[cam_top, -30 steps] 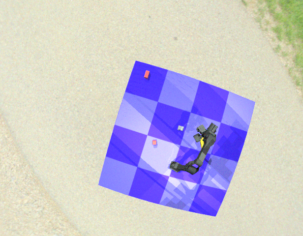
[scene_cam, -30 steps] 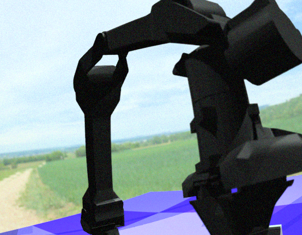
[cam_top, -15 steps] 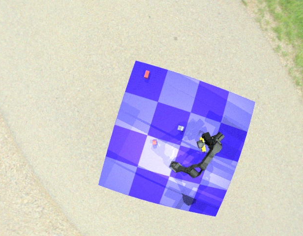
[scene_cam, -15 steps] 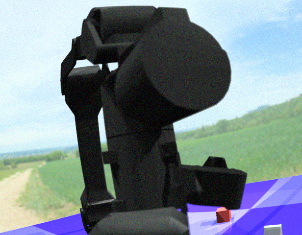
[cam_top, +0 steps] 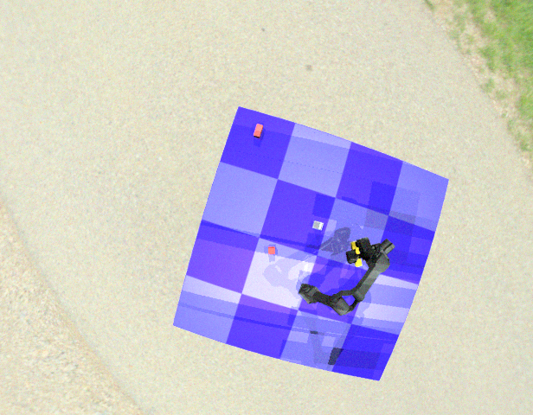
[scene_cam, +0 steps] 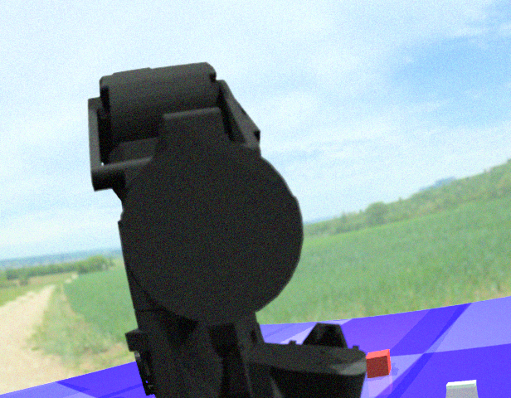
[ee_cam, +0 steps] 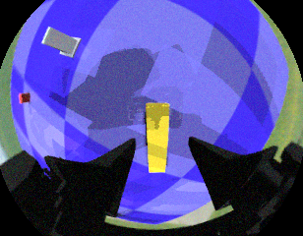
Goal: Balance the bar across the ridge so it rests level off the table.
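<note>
The yellow bar (cam_top: 358,263) (ee_cam: 157,156) lies on the checkered table, partly hidden under the arm in the top view. In the wrist view it runs lengthwise between the two fingers. My gripper (cam_top: 356,250) (ee_cam: 162,141) is open above the bar, one finger out to each side with gaps between; nothing is held. The small white-grey ridge (cam_top: 317,225) (scene_cam: 461,386) (ee_cam: 61,40) stands apart from the bar, up and left of it in the top view, with nothing on it. The gripper's fingers cannot be made out in the exterior view.
A small red block (cam_top: 271,250) (scene_cam: 377,364) (ee_cam: 25,97) sits left of the ridge and lower in the top view. Another red block (cam_top: 258,130) lies near the table's upper left corner there. The dark arm fills much of the exterior view.
</note>
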Motion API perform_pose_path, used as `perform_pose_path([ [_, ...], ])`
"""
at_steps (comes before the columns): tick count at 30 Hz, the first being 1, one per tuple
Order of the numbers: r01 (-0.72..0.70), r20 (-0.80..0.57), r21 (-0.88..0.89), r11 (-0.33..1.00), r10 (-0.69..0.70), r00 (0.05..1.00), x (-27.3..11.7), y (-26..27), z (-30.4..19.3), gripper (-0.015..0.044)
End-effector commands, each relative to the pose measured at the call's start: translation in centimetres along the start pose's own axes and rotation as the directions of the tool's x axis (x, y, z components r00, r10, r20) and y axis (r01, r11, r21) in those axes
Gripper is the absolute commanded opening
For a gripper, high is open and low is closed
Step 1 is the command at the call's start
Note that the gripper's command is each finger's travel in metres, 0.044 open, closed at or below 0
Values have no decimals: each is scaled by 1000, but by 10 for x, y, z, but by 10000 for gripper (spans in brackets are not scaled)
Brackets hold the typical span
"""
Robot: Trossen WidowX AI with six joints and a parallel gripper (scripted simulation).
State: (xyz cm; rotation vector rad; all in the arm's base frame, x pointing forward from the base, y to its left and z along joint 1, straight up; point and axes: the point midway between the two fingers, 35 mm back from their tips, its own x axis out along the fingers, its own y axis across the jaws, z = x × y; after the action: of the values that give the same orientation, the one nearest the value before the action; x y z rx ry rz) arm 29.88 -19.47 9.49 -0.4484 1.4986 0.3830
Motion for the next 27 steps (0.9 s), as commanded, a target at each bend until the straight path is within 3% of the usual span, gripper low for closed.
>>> perform_pose_path([
  [1, -15, -3, -4, 1000, 15, 1000, 17, 3, -1, 315],
  [27, -15, -3, -4, 1000, 15, 1000, 43, 4, -1, 315],
])
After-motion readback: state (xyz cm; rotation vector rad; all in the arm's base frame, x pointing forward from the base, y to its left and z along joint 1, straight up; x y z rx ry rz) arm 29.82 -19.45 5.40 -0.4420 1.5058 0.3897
